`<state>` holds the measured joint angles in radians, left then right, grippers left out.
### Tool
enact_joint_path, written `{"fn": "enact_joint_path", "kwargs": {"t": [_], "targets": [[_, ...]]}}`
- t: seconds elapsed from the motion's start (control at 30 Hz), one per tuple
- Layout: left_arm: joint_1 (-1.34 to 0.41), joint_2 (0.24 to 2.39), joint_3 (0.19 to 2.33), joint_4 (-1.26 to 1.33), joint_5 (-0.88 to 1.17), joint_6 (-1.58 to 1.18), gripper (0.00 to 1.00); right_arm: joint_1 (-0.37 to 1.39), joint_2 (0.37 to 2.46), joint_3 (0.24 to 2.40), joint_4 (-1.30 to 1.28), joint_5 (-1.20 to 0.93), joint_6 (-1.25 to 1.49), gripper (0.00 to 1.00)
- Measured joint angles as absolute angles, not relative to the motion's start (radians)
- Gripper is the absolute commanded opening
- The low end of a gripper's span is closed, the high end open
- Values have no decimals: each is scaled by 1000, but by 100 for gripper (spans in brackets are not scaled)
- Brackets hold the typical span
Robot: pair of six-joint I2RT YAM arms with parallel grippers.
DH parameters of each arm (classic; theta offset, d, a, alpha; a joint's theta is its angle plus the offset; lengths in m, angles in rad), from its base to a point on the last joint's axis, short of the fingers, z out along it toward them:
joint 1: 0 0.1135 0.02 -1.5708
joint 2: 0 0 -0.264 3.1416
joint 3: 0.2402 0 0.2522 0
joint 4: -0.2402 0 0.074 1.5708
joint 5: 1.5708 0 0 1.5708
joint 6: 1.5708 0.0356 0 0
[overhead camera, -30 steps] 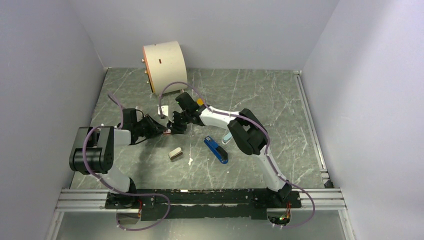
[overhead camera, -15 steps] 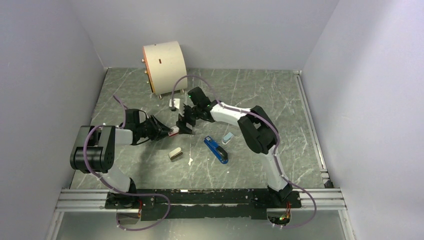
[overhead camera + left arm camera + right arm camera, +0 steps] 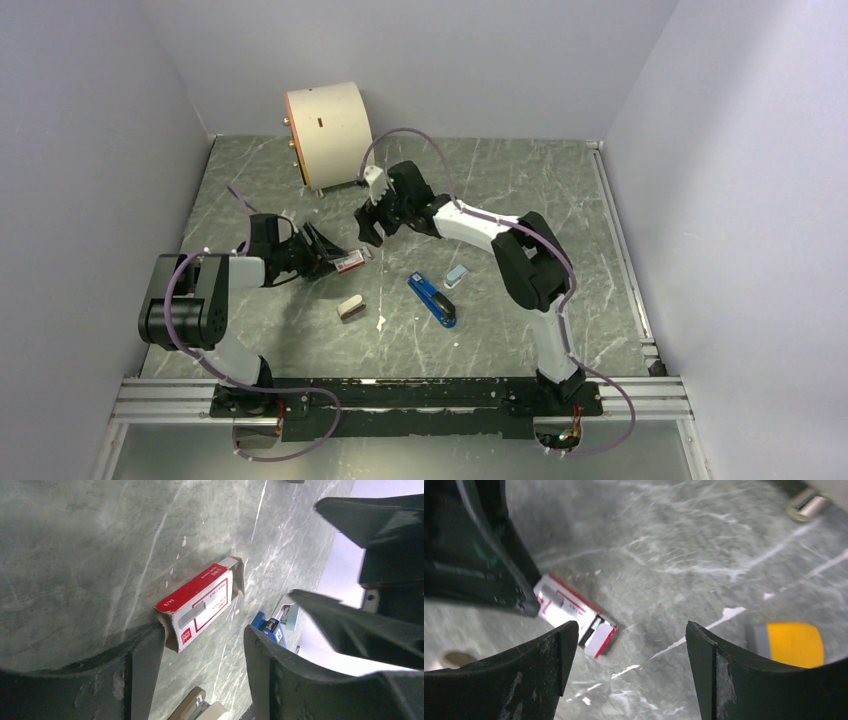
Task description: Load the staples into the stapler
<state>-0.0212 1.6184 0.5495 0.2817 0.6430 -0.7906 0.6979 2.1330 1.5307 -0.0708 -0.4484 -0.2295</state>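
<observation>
The blue stapler (image 3: 432,300) with its black base lies on the table right of centre; its blue end (image 3: 265,625) peeks past my left finger. The staples are not in view as a loose strip. A small red-and-white box (image 3: 350,262) lies flat on the table. My left gripper (image 3: 328,258) is open; in the left wrist view (image 3: 202,640) the box (image 3: 200,605) rests at the tip of one finger (image 3: 147,665), not clamped. My right gripper (image 3: 370,225) hangs open and empty above and beyond the box (image 3: 571,612), with nothing between its tips (image 3: 631,630).
A beige-grey block (image 3: 349,307) lies near the box and a pale-blue block (image 3: 456,275) lies beside the stapler. A large cream cylinder (image 3: 328,130) stands at the back left. Grey walls close in the table on three sides.
Both grippers were together at the box a second ago. The right one has let go and drawn back toward the far side. The left one has opened, and the box now lies on the table.
</observation>
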Motion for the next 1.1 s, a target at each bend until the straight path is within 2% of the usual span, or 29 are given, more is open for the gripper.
{"fn": "enact_joint_path", "kwargs": {"t": [0.27,0.37,0.43,0.7,0.9,1.1], "targets": [[-22,1608,548,251,617,-770,47,743,2065,1523,-26,-195,80,82],[-22,1608,546,243,609,-769,39,764,2071,1524,-60,-129,125,68],[-21,1608,546,241,606,-771,36,775,2081,1532,-89,-103,146,64],[-22,1625,546,235,607,-770,32,807,2133,1559,-163,-68,159,64],[-22,1633,547,234,606,-770,26,835,2165,1594,-191,-32,156,50],[-22,1635,547,233,606,-770,26,851,2171,1594,-203,2,144,48]]}}
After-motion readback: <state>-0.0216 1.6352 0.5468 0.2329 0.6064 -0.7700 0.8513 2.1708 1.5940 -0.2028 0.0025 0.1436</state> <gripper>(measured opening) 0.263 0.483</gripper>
